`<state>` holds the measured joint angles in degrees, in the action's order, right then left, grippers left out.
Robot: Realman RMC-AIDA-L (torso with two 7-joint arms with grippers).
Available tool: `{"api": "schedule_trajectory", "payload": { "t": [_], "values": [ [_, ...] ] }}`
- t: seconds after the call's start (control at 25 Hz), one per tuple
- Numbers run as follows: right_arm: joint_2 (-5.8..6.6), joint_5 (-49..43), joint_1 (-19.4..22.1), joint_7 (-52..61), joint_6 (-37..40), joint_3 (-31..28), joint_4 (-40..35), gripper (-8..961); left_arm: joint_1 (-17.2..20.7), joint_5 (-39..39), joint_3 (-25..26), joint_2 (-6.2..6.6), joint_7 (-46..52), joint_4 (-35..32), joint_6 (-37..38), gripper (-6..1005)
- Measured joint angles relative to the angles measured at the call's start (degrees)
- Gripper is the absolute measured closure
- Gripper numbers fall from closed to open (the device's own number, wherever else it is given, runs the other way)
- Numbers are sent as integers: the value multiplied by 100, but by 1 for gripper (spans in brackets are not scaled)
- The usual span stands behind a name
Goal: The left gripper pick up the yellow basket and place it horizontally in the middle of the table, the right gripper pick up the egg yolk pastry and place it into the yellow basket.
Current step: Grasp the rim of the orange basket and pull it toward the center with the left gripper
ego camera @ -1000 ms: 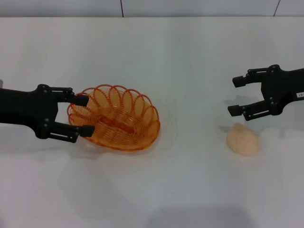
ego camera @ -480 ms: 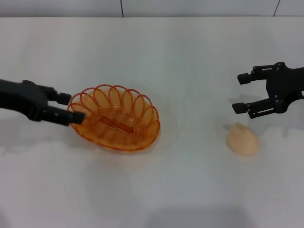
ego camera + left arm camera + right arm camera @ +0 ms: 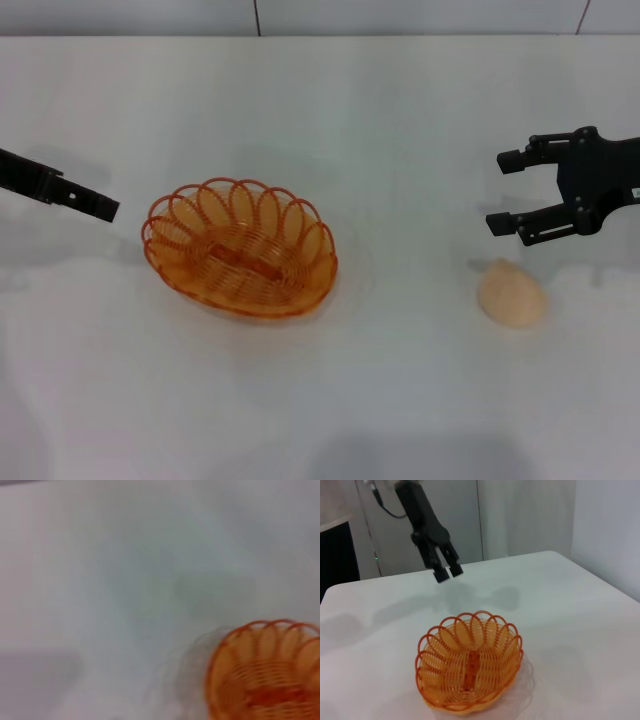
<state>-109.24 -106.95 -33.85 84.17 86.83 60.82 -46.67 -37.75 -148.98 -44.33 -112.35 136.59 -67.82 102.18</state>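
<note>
The yellow basket [image 3: 240, 247] lies upright on the white table [image 3: 380, 120], left of the middle, with nothing in it. It also shows in the left wrist view [image 3: 265, 675] and the right wrist view [image 3: 470, 665]. My left gripper [image 3: 108, 209] is lifted clear to the left of the basket, holding nothing. In the right wrist view [image 3: 448, 573] its fingers show a small gap. The egg yolk pastry [image 3: 511, 293] lies on the table at the right. My right gripper [image 3: 505, 192] is open and empty, hovering just behind the pastry.
The table's far edge meets a pale wall [image 3: 320, 15]. In the right wrist view the table's corner and side edge [image 3: 600, 580] show beyond the basket.
My left gripper has moved away from the basket's left rim, turned and drawn back to the left. The basket stays put. My right gripper has barely moved.
</note>
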Motion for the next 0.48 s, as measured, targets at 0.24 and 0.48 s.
{"api": "schedule_trajectory", "payload": {
  "t": [0.24, 0.48],
  "values": [
    [-39, 5, -4, -8, 0, 0, 0, 118, -210, -394, -244, -230, -5, 567, -773, 231],
    [-72, 8, 15, -18, 0, 0, -7, 119, -251, -378, -537, -377, -38, 977, -1439, 251]
  ]
}}
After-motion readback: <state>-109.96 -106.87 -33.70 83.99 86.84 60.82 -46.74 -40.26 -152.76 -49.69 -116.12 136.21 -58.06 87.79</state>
